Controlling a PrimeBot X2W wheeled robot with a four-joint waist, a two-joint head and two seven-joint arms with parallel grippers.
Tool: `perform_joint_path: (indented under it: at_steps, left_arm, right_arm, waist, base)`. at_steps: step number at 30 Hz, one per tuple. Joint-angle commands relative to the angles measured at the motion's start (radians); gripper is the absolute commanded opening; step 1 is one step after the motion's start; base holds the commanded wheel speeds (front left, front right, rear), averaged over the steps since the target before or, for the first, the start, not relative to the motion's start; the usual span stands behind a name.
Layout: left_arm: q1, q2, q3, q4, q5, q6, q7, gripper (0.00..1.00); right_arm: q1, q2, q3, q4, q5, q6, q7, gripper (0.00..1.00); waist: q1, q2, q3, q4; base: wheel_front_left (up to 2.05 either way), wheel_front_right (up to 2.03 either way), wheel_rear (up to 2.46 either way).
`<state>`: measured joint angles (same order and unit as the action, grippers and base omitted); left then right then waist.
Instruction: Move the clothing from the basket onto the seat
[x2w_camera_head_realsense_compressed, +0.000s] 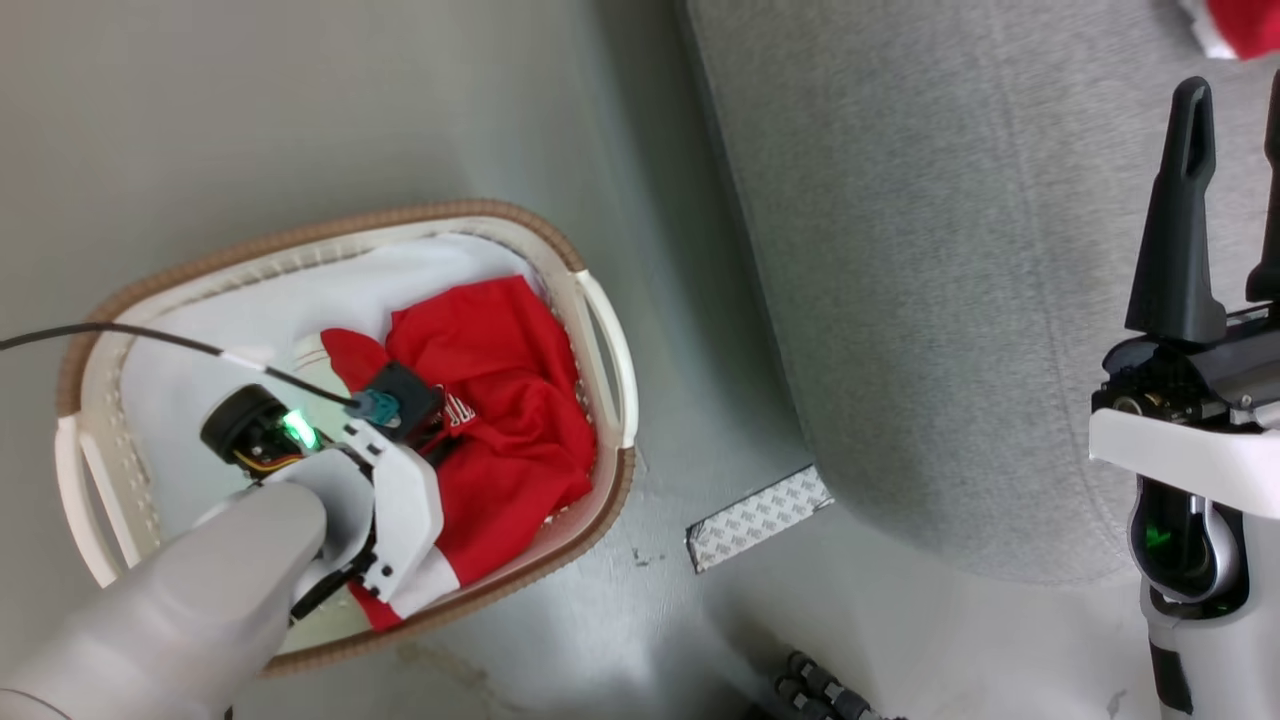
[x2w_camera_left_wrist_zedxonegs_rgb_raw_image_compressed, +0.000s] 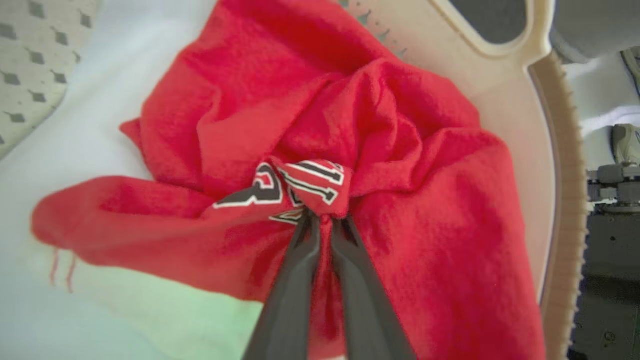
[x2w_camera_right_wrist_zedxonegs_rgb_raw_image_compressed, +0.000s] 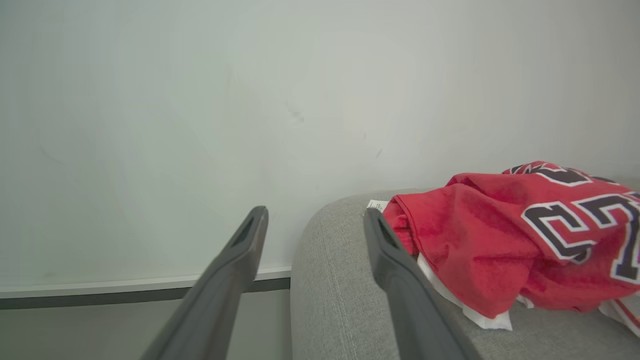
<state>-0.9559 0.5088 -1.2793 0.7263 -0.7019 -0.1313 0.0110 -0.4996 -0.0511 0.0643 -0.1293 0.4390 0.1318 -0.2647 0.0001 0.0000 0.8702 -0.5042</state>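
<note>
The left gripper (x2w_camera_left_wrist_zedxonegs_rgb_raw_image_compressed: 322, 217) is clamped on a thin jersey (x2w_camera_left_wrist_zedxonegs_rgb_raw_image_compressed: 415, 165) fold near the basket's (x2w_camera_head_realsense_compressed: 330, 225) middle; slippage is risked on lifting. The right gripper (x2w_camera_right_wrist_zedxonegs_rgb_raw_image_compressed: 315, 214) is held spread, empty.

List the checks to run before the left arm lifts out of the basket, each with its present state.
1. Grip: left pincer shut on the jersey, pinching a lettered fold: ok.
2. Lift: jersey clear of the basket: not ok, it lies inside.
3. Stray cloth: white pad left out of the grip: cannot tell, the bunched fold hides what is under it.
4. Other arm: right pincer open and holding nothing: ok.
5. Landing spot: bare room on the seat: ok, the other jersey covers one part of it.
</note>
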Motion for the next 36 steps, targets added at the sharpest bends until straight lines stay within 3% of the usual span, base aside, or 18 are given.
perform_joint_path:
  at_steps: [1,17,27,36]
  left_arm:
    - [0.005,0.005,-0.002,-0.004,-0.014,0.001,-0.02,0.0]
    - [0.084,-0.158,-0.002,-0.04,-0.178,0.001,-0.228,0.0]
    - [0.122,-0.213,0.022,-0.086,-0.231,0.001,-0.272,0.0]
    - [0.149,-0.217,0.143,-0.178,-0.208,0.002,-0.275,0.0]
  right_arm:
    - [-0.012,0.001,-0.001,0.01,0.003,-0.002,0.001,1.0]
    - [0.091,0.0,-0.109,0.1,-0.14,-0.002,0.001,1.0]
    - [0.158,-0.001,-0.132,0.169,-0.185,-0.002,0.001,1.0]
    - [0.26,-0.001,-0.148,0.23,-0.16,-0.002,0.001,1.0]
  waist:
    - [-0.0001,0.0,-0.029,-0.006]
    - [-0.0001,0.0,-0.391,0.172]
    - [-0.0001,0.0,-0.591,0.256]
    - [-0.0001,0.0,-0.751,0.316]
  base:
    - [0.0,0.0,0.0]
    - [0.0,0.0,0.0]
    - [0.0,0.0,0.0]
    - [0.0,0.0,0.0]
